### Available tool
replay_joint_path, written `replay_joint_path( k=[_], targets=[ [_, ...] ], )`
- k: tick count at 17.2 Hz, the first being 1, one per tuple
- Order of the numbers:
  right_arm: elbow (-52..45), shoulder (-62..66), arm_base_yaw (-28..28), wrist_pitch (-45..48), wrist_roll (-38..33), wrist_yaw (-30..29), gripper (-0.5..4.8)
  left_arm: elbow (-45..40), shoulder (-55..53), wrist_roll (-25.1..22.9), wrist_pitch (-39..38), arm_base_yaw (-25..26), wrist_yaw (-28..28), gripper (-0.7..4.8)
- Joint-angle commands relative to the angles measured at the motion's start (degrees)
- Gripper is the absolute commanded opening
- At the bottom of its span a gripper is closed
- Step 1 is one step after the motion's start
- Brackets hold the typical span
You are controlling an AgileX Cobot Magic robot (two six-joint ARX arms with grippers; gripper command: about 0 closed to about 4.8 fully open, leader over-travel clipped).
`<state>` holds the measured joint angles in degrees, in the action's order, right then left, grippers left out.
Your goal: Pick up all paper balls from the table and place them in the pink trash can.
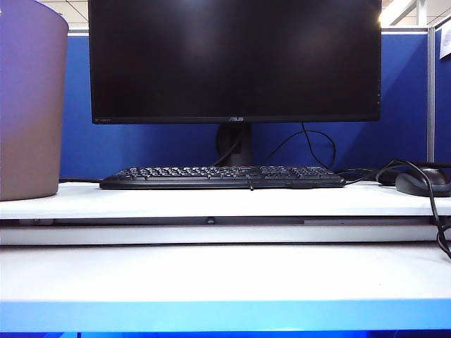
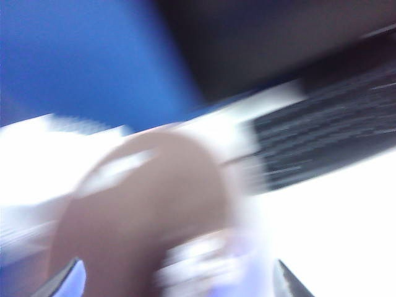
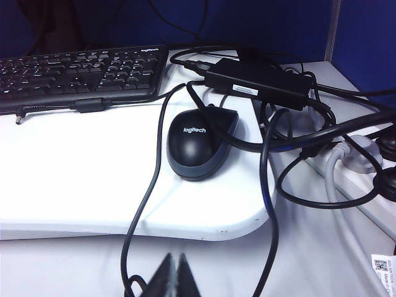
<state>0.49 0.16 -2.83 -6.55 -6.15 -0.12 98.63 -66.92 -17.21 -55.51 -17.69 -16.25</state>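
Left gripper (image 2: 176,281), fingers apart and empty, hangs over the bin (image 2: 148,204) at the shelf's left end, a blurred white wad inside; right gripper (image 3: 174,275), fingers together, sits by the mouse (image 3: 199,143); no balls on desk (image 1: 225,274).

Little of the robot is shown. Of the left gripper (image 2: 176,281), only two dark, pointed fingertips (image 2: 62,283) are seen, blurred, with a pale sheen on their inner faces. Of the right gripper (image 3: 175,275), two slim black fingertips (image 3: 166,277) are seen, tapered to points. No arm is caught by the exterior view.
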Motion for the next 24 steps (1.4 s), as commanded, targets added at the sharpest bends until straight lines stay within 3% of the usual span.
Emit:
replay_joint_path(
  k=[1, 3, 10, 12, 13, 18, 20, 21, 22, 23, 24],
  targets=[
    [-0.13, -0.09, -0.02, 0.76, 0.17, 0.04, -0.05, 0.11, -0.33, 4.94, 1.51, 0.04, 21.68, 3.98],
    [-0.13, -0.09, -0.02, 0.76, 0.17, 0.04, -0.05, 0.09, -1.16, 6.71, 1.53, 0.04, 24.13, 3.98],
    [-0.13, -0.09, -0.02, 0.76, 0.17, 0.02, -0.05, -6.45, -1.73, 11.37, 4.04, 0.02, 45.11, 3.93],
    [-0.13, -0.09, -0.02, 0.76, 0.17, 0.04, -0.05, -6.8, -1.11, 11.28, 4.46, 0.02, 50.47, 3.31],
    [-0.13, -0.09, -0.02, 0.76, 0.17, 0.02, -0.05, -6.8, -0.26, 11.32, 5.53, 0.02, 52.96, 3.3],
    [-0.13, -0.09, -0.02, 0.76, 0.17, 0.02, -0.05, -6.82, 8.57, 11.89, 7.43, 0.02, 55.49, 3.29],
    [-0.13, -0.09, -0.02, 0.76, 0.17, 0.04, -0.05, -6.82, 12.13, 11.69, 6.23, 0.02, 54.9, 2.65],
    [-0.13, -0.09, -0.02, 0.76, 0.17, 0.02, -0.05, -6.84, 13.86, 11.69, 5.62, 0.02, 53.62, 2.09],
    [-0.13, -0.09, -0.02, 0.76, 0.17, 0.02, -0.05, -7.02, 16.46, 11.69, 4.22, 0.02, 50.56, 1.05],
    [-0.13, -0.09, -0.02, 0.76, 0.17, 0.04, -0.05, -7.06, 17.9, 11.58, 2.71, 0.02, 48.96, 0.5],
    [-0.13, -0.09, -0.02, 0.76, 0.17, 0.04, -0.05, -7.06, 19.1, 11.39, 1.16, 0.02, 48.13, 0.43]
  ],
)
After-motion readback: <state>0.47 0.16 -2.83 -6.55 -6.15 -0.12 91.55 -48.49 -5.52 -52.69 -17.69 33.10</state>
